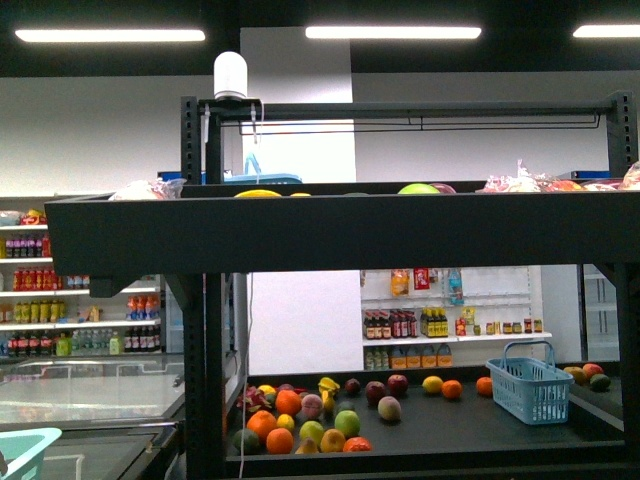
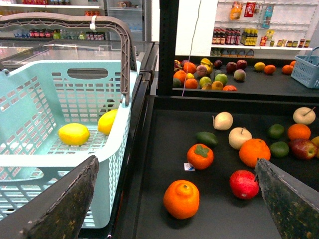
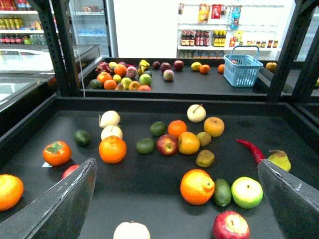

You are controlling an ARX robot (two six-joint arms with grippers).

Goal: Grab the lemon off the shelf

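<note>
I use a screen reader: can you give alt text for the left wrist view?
Two lemons lie in a pale green basket beside a black shelf of oranges, apples and a pomegranate. The open left gripper frames the view.

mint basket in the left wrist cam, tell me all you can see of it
The basket is pale mint plastic with slotted lattice walls, a solid rim with a cut-out grip slot, and a grey-brown swing handle raised over it. It stands upright beside the black shelf, left of its rim in the left wrist view. Two yellow fruits lie on its floor, one against the right wall. Neither pincer touches it.
</note>
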